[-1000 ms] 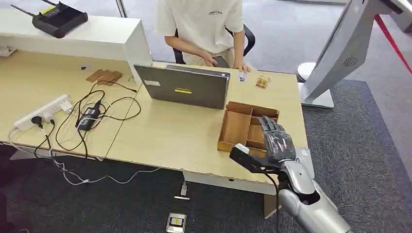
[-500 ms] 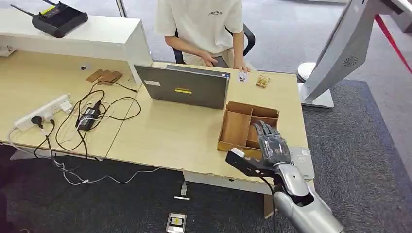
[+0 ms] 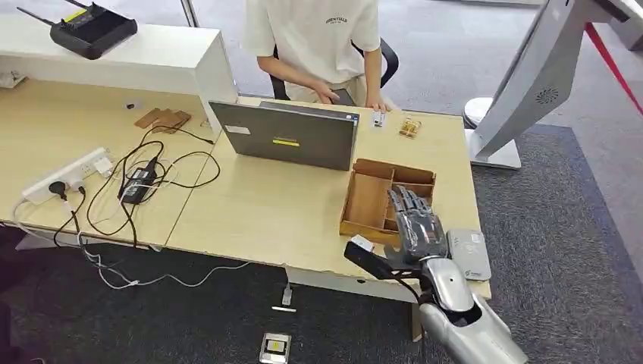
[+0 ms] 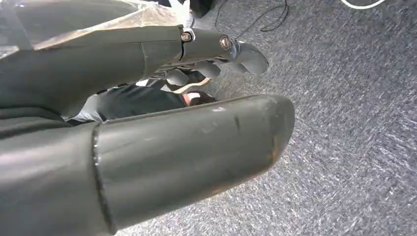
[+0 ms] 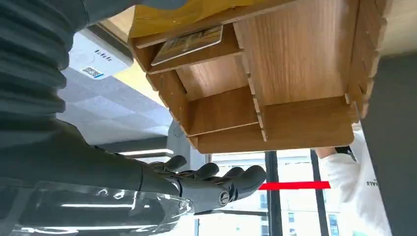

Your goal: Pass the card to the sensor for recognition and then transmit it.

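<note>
A wooden divided tray [image 3: 373,196] stands near the table's front right corner. In the right wrist view a gold-printed card [image 5: 189,41] lies flat in one small compartment of the tray [image 5: 295,73]. My right hand [image 3: 414,225] hovers over the tray's near right compartments, fingers spread and empty; the right wrist view shows its fingers [image 5: 216,184] stretched out with nothing in them. The grey-white card sensor [image 3: 468,255] lies on the table just right of that hand, and it appears as a white box [image 5: 96,57] beside the tray. My left hand [image 4: 216,54] hangs over grey carpet, holding nothing.
An open laptop [image 3: 292,136] stands behind the tray, with a person seated beyond it, one hand [image 3: 377,105] on the table. Another gold card [image 3: 409,127] and a small white item [image 3: 377,118] lie at the far right. Power strip [image 3: 67,176] and cables cover the left.
My right hand has drawn back toward the table's front edge and a little left, uncovering the card sensor. The tray and the person have stayed put.
</note>
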